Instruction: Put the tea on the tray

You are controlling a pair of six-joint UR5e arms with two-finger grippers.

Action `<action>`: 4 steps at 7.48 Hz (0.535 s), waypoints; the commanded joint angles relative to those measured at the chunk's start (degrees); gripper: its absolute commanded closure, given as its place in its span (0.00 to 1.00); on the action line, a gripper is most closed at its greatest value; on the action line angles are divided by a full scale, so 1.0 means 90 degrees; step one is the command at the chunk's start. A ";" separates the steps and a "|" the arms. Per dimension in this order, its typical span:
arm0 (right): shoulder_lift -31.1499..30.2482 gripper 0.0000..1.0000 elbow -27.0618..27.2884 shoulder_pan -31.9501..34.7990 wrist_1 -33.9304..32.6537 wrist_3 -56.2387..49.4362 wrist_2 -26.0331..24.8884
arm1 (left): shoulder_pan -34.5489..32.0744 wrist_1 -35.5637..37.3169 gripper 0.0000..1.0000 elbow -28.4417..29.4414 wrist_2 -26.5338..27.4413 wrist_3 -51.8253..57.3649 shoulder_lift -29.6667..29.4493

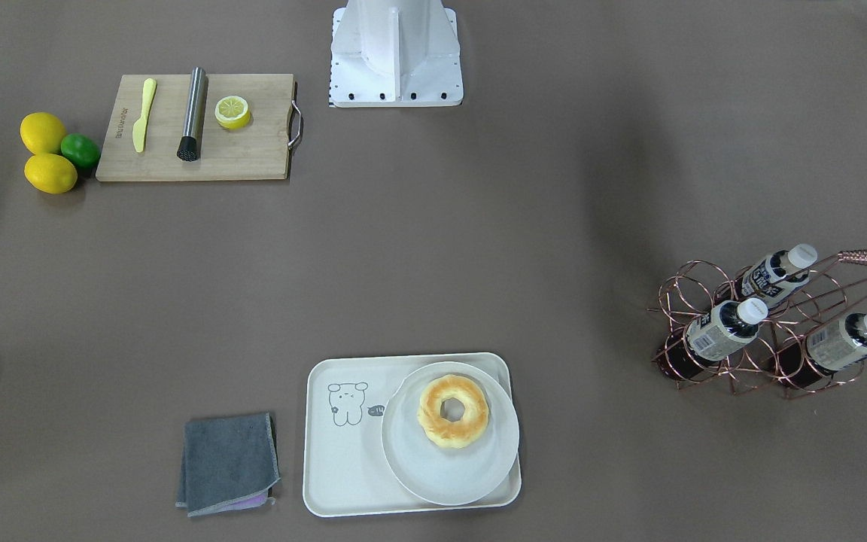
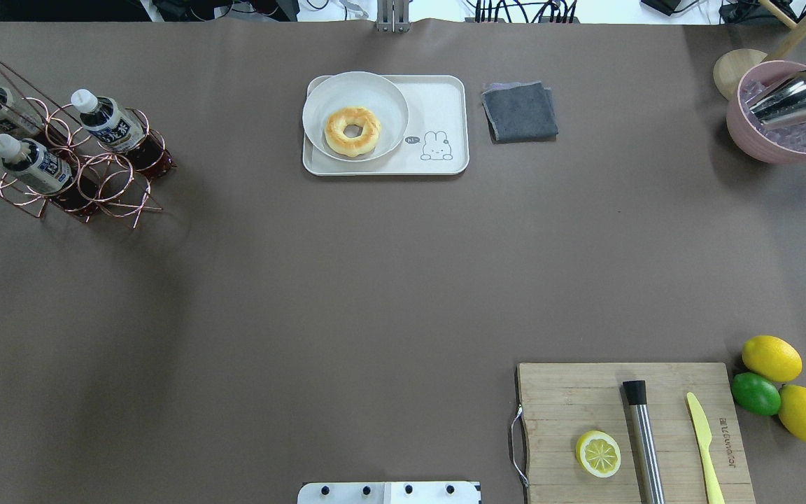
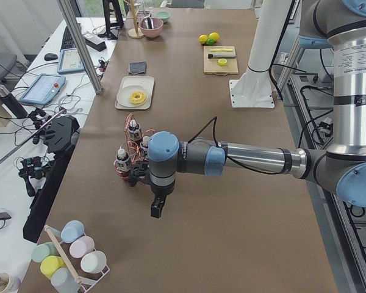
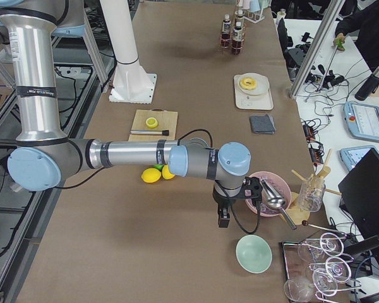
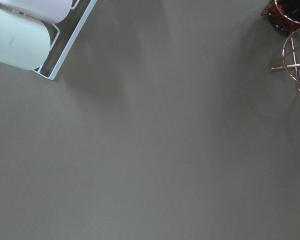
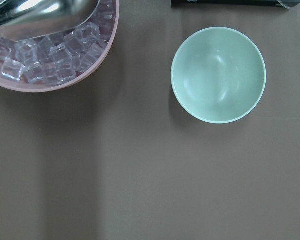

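Three tea bottles (image 1: 727, 330) (image 2: 109, 120) with white caps lean in a copper wire rack (image 1: 678, 290) on my left side of the table. The cream tray (image 1: 343, 459) (image 2: 438, 105) sits at the far middle edge; a white plate (image 1: 448, 470) with a doughnut (image 1: 453, 412) covers half of it. My left gripper (image 3: 157, 210) hangs over bare table just short of the rack, pointing down. My right gripper (image 4: 223, 221) hangs at the table's right end. Both show only in the side views, so I cannot tell if they are open or shut.
A cutting board (image 2: 564, 392) holds a lemon half, a muddler and a knife, with lemons and a lime (image 2: 756, 393) beside it. A grey cloth (image 2: 519, 110) lies by the tray. A pink ice bowl (image 6: 55, 60), a green bowl (image 6: 218, 75) and pastel cups (image 5: 20, 35) stand at the table's ends.
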 commanded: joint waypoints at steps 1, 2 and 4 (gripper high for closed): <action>0.0071 0.00 0.0008 0.0000 0.0000 -0.0009 -0.0019 | 0.0292 -0.0018 0.03 -0.0094 -0.0050 0.0007 -0.0121; 0.0071 0.00 0.0017 0.0000 0.0010 -0.0019 -0.0029 | 0.0565 -0.0037 0.03 -0.0249 -0.0050 0.0007 -0.0092; 0.0081 0.00 0.0056 0.0000 0.0010 0.0000 -0.0039 | 0.0578 -0.1056 0.03 -0.0377 -0.0137 -0.0042 -0.0073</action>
